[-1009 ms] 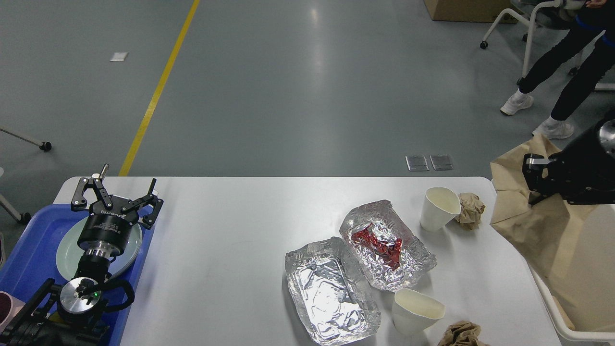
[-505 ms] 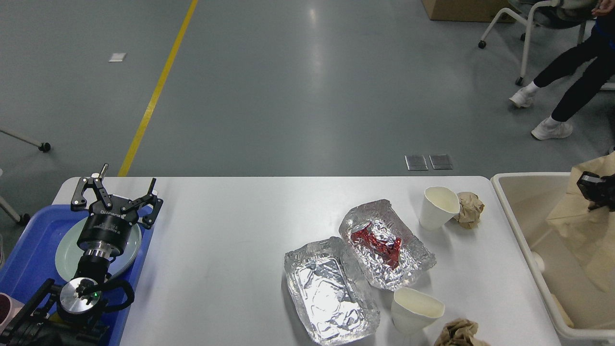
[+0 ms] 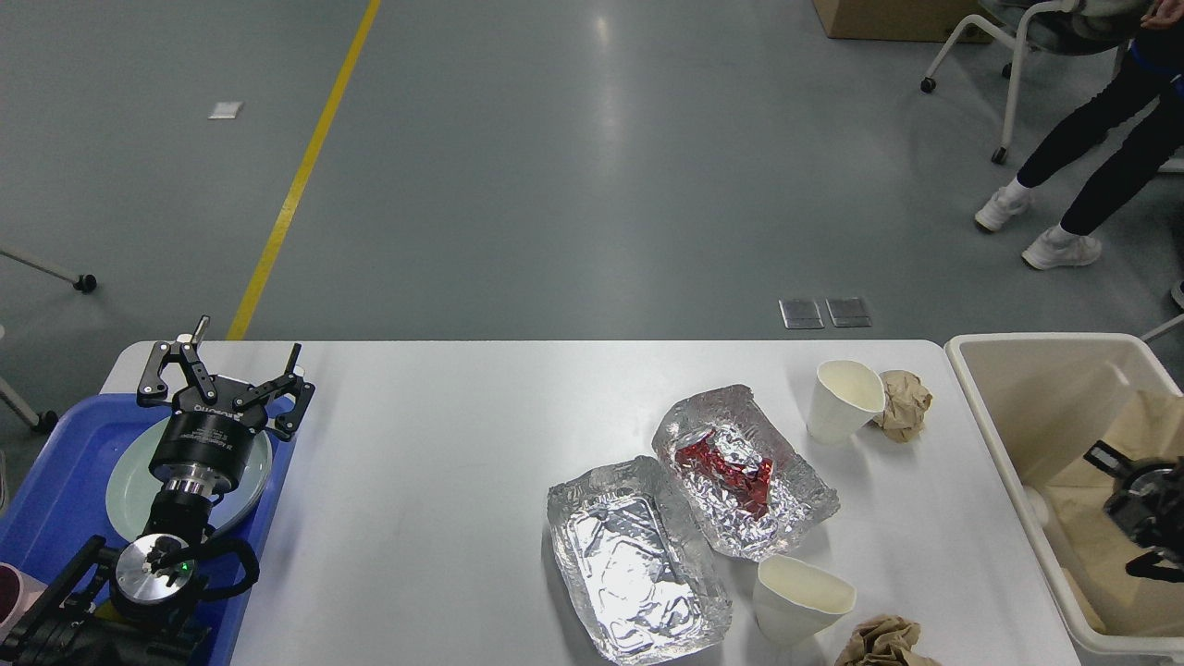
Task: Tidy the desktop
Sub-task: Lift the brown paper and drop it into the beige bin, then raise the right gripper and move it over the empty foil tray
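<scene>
While the right gripper (image 3: 1142,513) hangs low inside the cream bin (image 3: 994,421), over brown paper (image 3: 1124,453) lying there, its fingers are dark and cut by the frame edge, so I cannot tell whether they are spread or pressed together. At the other end, the left gripper (image 3: 225,372) has its fingers spread wide with nothing between them, poised above a pale green plate (image 3: 125,486) in the blue tray (image 3: 55,481).

Between the two sets of fingers lies the white tabletop (image 3: 435,462), with all its litter nearer the right fingers: two foil trays (image 3: 634,564), one holding red crumpled foil (image 3: 731,472), two paper cups (image 3: 840,400), and two brown paper balls (image 3: 905,403).

All of this looks light. Foil trays are probably thin and will buckle, so pinching the rolled rim seems safest. Paper cups would crush under a hard squeeze; taking the lip with one finger inside should hold. Paper balls are soft and can be pinched anywhere.
</scene>
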